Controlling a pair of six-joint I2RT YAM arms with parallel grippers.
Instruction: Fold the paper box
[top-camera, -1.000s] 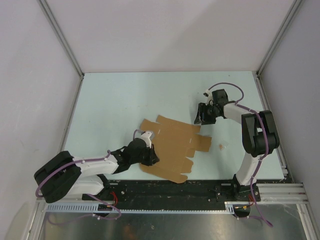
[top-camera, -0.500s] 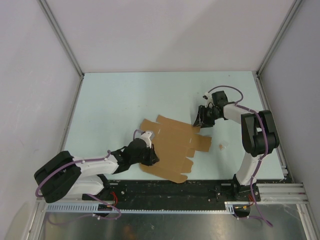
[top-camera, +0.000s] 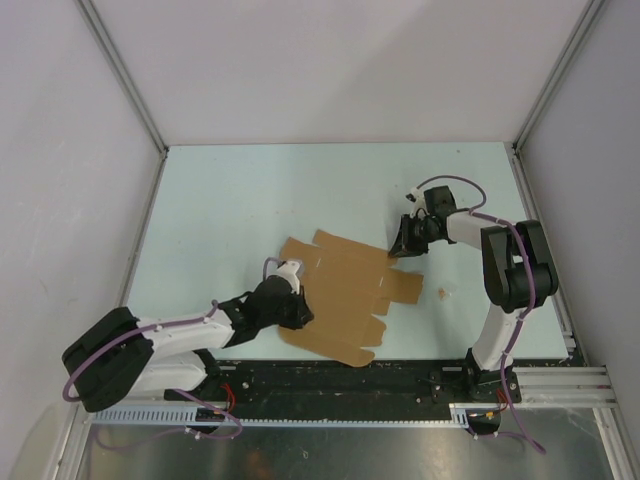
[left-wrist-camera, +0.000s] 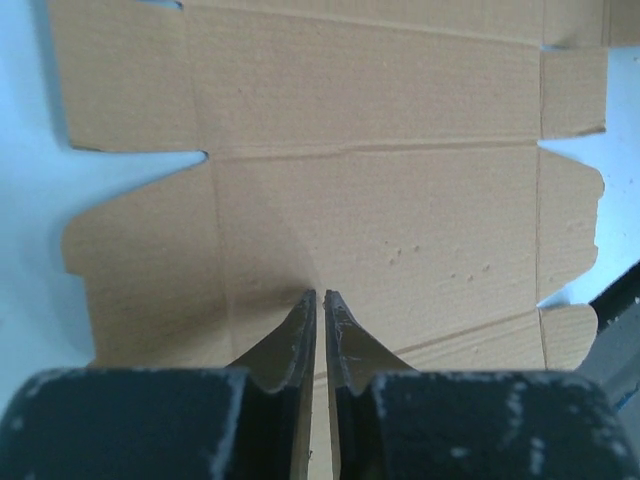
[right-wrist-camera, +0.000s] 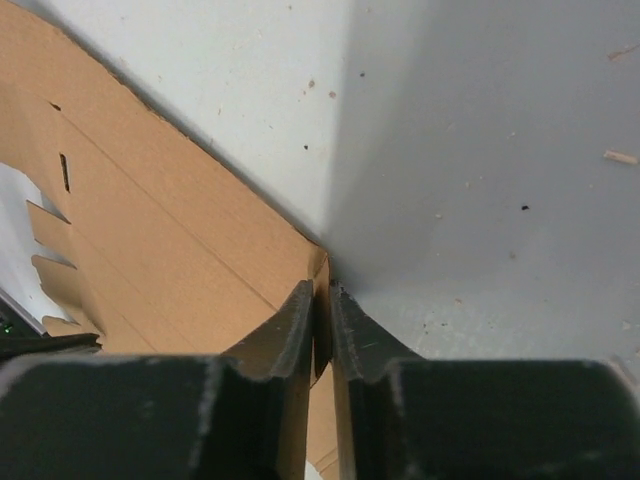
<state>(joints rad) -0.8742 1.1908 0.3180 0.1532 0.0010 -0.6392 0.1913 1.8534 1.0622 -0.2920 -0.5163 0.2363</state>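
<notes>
My right gripper (right-wrist-camera: 322, 300) has just reached in and pinched shut on a corner of the paper box (top-camera: 345, 290), still a flat sheet. My left gripper (left-wrist-camera: 320, 305) stays shut and empty over the sheet's left side. One corner held, so I judge folding can start.

The left arm (top-camera: 180, 335) stretches low from the near left, reaching right, its end effector (top-camera: 297, 310) shut and empty just over the left part of the paper box (top-camera: 345, 290). The right arm (top-camera: 510, 265) rises at the near right, bends at the elbow and reaches left. Its end effector (top-camera: 400, 246) nips the box's far-right corner, its 2 fingers (right-wrist-camera: 300, 310) almost touching.
</notes>
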